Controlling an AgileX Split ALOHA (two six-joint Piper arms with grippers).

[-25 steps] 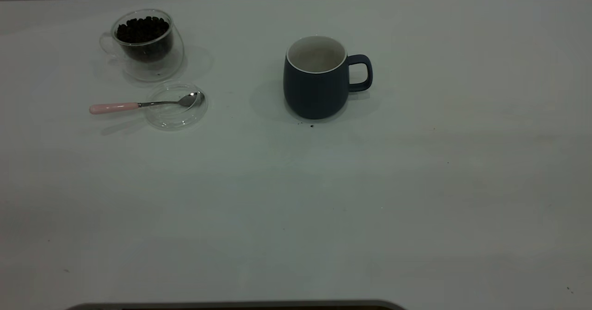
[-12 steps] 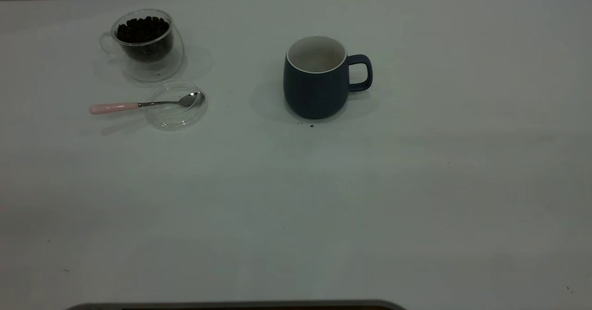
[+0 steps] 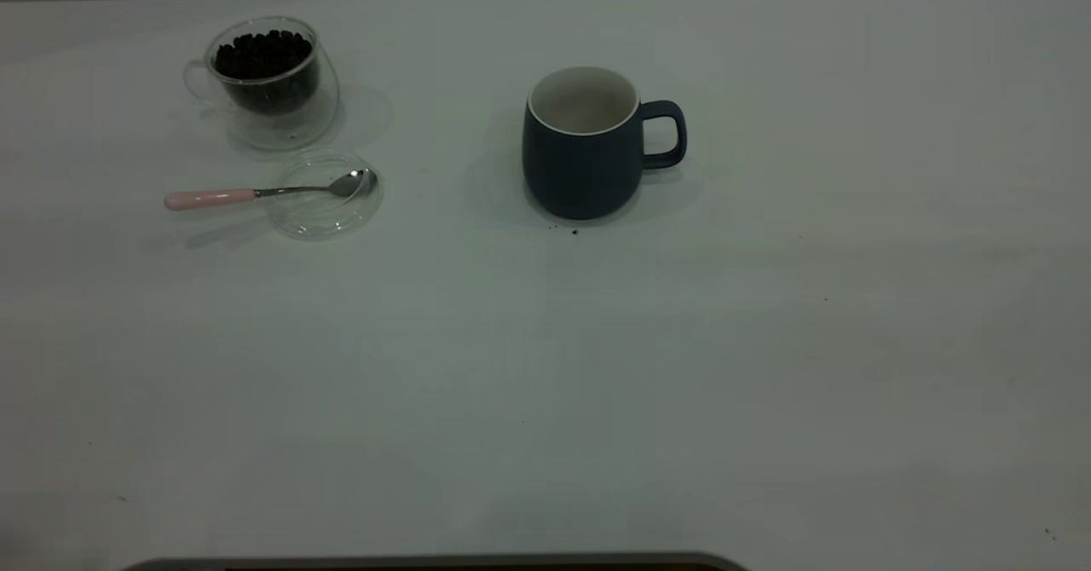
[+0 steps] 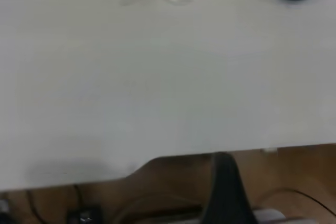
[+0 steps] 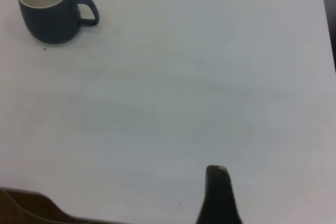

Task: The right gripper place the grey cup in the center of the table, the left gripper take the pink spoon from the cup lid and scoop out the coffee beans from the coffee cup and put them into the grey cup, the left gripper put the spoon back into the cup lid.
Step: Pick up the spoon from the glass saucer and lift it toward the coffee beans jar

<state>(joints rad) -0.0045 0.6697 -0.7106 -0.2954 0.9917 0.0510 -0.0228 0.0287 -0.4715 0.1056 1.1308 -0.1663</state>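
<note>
Grey cup (image 3: 582, 149) upright mid-bench, pink spoon (image 3: 256, 193) across the lid (image 3: 326, 213); left tool should pinch the handle squarely; tools' states: cannot tell

— Any writing, label or number to read anywhere?
— None. The grey cup (image 3: 582, 152), the coffee cup (image 3: 266, 77) and the bench (image 3: 767, 341) carry no legible marks.

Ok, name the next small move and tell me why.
Probably the left hand should travel toward the pink spoon. The grey cup already stands upright near the table's middle, apparently empty; the spoon lies untouched, its bowl on the clear lid, beside the glass cup of coffee beans. Neither arm shows in the exterior view.
</note>
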